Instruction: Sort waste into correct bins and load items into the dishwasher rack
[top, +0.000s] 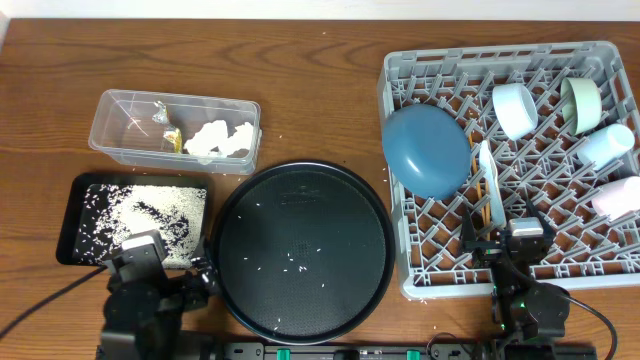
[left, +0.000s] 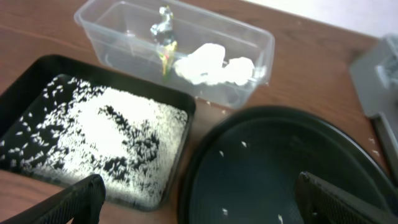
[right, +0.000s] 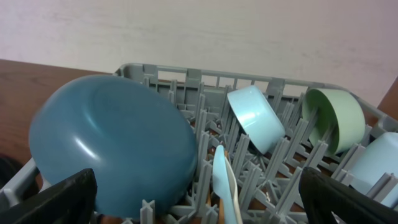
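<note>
Left of the round tray (top: 300, 200), rice (top: 150, 215) is binned apart from napkins (top: 222, 138) — right of it, dishes (top: 427, 150) are propped on rack (top: 440, 240) pegs; both jaws held wide, empty.

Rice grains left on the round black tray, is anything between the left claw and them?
Nothing visible. The left claw hangs open over the round tray's near-left rim, and the loose grains lie uncovered on its bare floor.
</note>
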